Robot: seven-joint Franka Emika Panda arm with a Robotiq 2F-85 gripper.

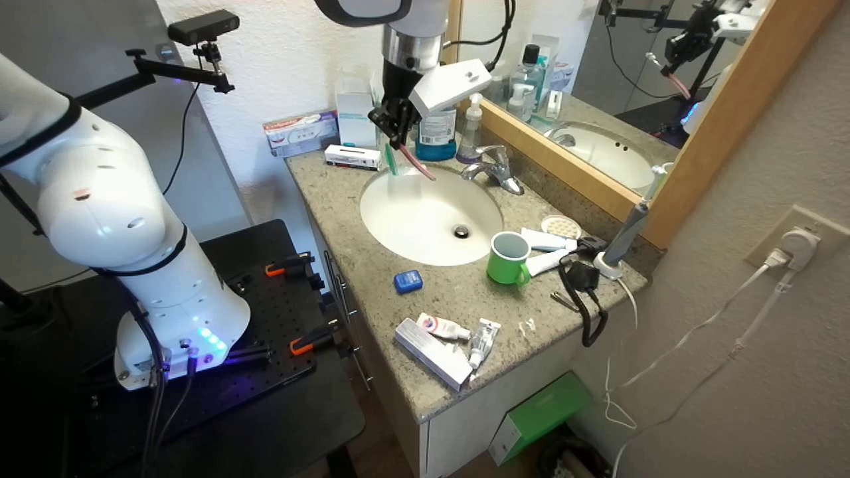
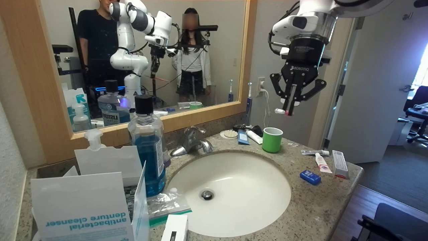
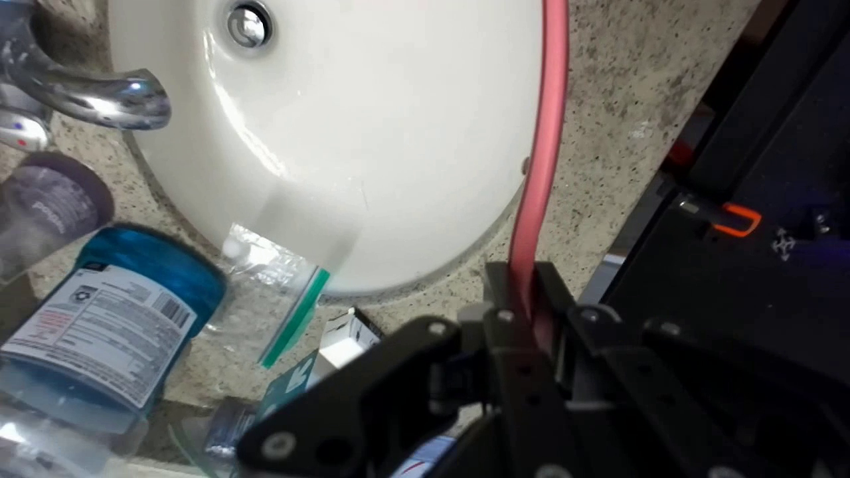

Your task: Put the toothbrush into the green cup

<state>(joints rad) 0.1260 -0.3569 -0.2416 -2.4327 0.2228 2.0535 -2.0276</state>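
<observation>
1. Wrist view: my hand (image 3: 523,275) is clamped on the toothbrush (image 3: 550,119), its pink handle running out ahead of my fingertips (image 3: 552,284). Picking it up counts as done.
2. Gripped near one end, the toothbrush lies closer to level than upright; in an exterior view a pale tip, which I take for its bristle head (image 2: 279,110), pokes out past my fingers.
3. Below me is the sink basin (image 1: 425,219); I hang over its end nearest the mouthwash bottle (image 1: 435,149) and the zip-lock bag (image 3: 265,295).
4. Across the basin, well apart from my hand, the green cup (image 1: 507,268) stands upright on the bench (image 1: 458,292), near a white tube (image 2: 254,136). The toothbrush is not in it.
5. Left to do, as I judge: carry the toothbrush across, turn it toward vertical above the cup's mouth, lower it in, let go, draw clear.
6. I'd call the task under half done; the turn looks trickiest, since a level brush would likely catch the rim.
</observation>
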